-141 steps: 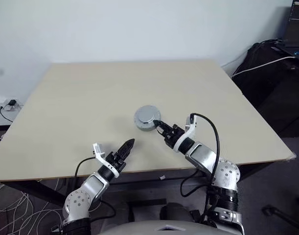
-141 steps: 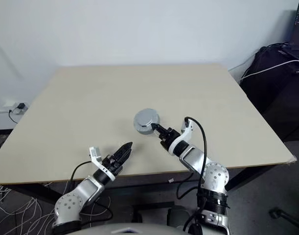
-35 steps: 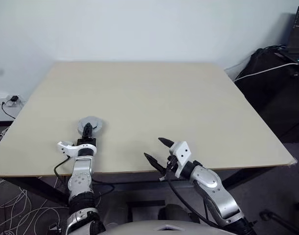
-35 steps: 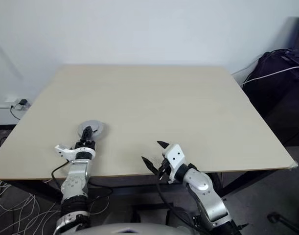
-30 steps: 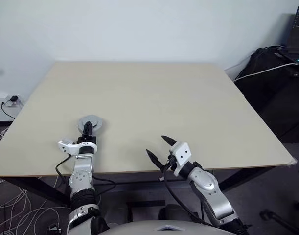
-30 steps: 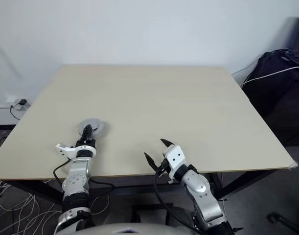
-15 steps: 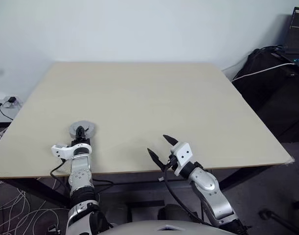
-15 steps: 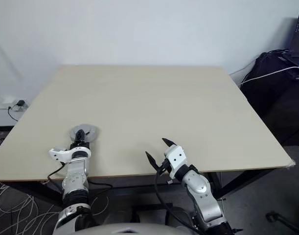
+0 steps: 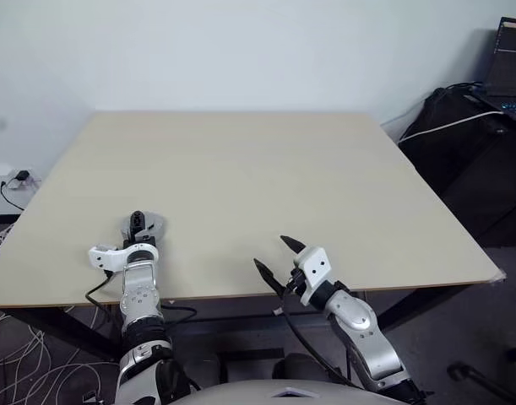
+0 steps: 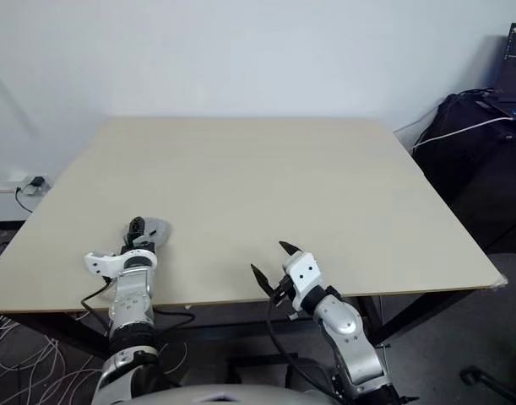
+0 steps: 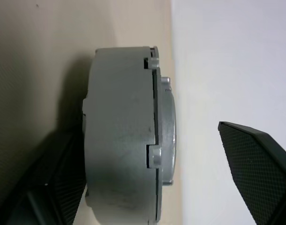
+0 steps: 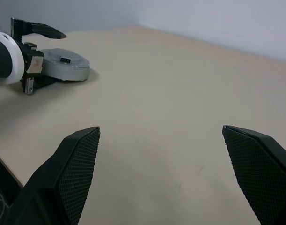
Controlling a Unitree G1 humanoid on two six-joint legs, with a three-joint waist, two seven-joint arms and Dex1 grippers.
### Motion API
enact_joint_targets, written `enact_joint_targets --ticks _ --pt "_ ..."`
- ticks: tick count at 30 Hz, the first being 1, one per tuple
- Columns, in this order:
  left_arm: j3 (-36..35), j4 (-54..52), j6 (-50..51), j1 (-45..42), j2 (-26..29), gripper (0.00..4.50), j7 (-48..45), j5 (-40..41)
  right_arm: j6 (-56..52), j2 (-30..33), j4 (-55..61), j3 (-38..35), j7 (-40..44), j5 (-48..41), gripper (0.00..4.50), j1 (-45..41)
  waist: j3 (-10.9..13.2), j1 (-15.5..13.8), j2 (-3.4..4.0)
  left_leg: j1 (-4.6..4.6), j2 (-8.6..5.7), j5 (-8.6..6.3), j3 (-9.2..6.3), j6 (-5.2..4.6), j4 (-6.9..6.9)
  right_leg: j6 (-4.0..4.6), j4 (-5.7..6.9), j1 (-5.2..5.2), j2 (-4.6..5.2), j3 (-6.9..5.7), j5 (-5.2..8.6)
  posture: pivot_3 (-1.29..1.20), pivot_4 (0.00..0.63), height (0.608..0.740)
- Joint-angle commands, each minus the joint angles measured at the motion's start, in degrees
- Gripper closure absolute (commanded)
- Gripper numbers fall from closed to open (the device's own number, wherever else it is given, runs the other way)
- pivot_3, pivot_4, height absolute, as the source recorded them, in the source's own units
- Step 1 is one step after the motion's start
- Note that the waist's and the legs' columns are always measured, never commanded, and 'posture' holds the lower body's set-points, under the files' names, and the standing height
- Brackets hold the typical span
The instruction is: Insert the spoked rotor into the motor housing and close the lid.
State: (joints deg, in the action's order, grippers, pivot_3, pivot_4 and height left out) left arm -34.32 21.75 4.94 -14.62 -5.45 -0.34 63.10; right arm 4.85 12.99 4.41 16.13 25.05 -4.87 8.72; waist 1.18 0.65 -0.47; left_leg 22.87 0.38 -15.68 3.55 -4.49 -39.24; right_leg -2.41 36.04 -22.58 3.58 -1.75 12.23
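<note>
Closed already, the motor housing (image 11: pixel 121 136) is seen with the lid (image 11: pixel 164 131) seated on it, the pair resting as one grey drum (image 12: pixel 65 64) on the table (image 9: pixel 266 177) near its front left edge. Around this drum the left gripper (image 10: pixel 138 226) is placed, one black finger passing over the lid and the other low beside the housing wall at table level; a clear gap is seen between the upper finger (image 11: pixel 255 173) and the lid, so the jaws are spread wide and nothing is clamped. The left forearm is stretched straight forward from the table's front edge. Well apart, toward the middle of the front edge, the right gripper (image 9: pixel 273 257) is held level with both fingers splayed fully and nothing between them, pointing toward the drum.
</note>
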Motion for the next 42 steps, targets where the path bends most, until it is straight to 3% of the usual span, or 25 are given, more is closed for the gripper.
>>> enact_joint_targets --ticks 1,8,15,20,24,29,36,42 --pt "3.3 -6.8 2.8 4.7 -5.2 0.03 1.8 -1.3 0.1 -0.5 1.7 -1.1 0.0 -0.7 0.0 -0.2 0.0 0.0 0.0 0.01 0.0 0.0 0.0 0.01 0.02 0.02 0.0 -0.02 0.02 0.01 0.0 0.0 0.0 0.74" --pt "10.9 -19.3 11.9 17.6 -6.9 0.03 4.6 -0.6 -0.6 -0.8 1.7 -1.1 0.2 -0.8 0.0 -0.1 -0.2 0.0 0.27 0.0 0.02 -0.08 0.08 0.09 0.13 0.09 -0.03 -0.11 0.3 0.13 0.05 0.0 0.0 0.74" --pt "17.7 -28.9 20.6 27.4 -4.5 0.03 4.7 1.5 -2.1 -1.2 2.2 -1.2 0.6 -1.2 0.0 0.2 -0.4 -0.1 0.64 -0.06 0.02 -0.1 0.06 0.07 0.14 0.06 0.0 -0.08 0.45 0.12 0.07 0.0 0.0 0.74" --pt "28.6 -35.4 16.8 28.2 3.8 0.03 -3.5 -14.7 -0.7 -2.2 2.6 -2.7 -2.2 -0.3 0.0 2.0 -0.3 -0.1 0.7 0.06 -0.02 -0.1 0.06 0.07 0.16 0.06 -0.02 -0.17 0.48 0.13 0.07 0.0 0.0 0.74" --pt "35.5 -33.1 5.2 25.4 7.9 0.03 -8.7 -32.1 0.7 -2.3 2.8 -3.7 -4.1 0.8 0.0 3.5 -0.3 0.0 0.73 0.11 0.01 -0.09 0.08 0.08 0.25 0.07 0.01 -0.31 0.42 0.11 0.07 0.0 0.0 0.74" --pt "41.9 -25.4 -12.2 23.1 11.9 0.03 -8.6 -53.3 2.7 -3.0 2.5 -5.3 -9.0 4.1 0.0 5.8 -0.6 -0.1 1.09 0.12 0.03 -0.06 0.14 0.13 0.47 0.23 0.02 -0.5 0.38 0.26 0.14 0.0 0.0 0.74" --pt "44.5 -19.5 -22.2 23.9 13.1 0.03 -11.2 -60.7 8.3 -3.0 2.0 -6.1 -11.4 6.3 0.0 8.5 -0.7 -0.3 1.21 0.61 0.03 -0.04 0.24 0.15 0.61 0.29 0.02 -1.11 0.41 0.42 0.18 0.0 0.0 0.74" --pt "46.1 -20.4 -19.9 25.5 14.2 0.03 -18.7 -57.6 7.3 -1.1 2.5 -5.5 -7.3 3.9 0.0 9.2 -0.7 -0.2 1.25 0.6 0.03 -0.04 0.24 0.11 0.59 0.28 0.02 -1.08 0.42 0.39 0.18 0.0 0.0 0.74"
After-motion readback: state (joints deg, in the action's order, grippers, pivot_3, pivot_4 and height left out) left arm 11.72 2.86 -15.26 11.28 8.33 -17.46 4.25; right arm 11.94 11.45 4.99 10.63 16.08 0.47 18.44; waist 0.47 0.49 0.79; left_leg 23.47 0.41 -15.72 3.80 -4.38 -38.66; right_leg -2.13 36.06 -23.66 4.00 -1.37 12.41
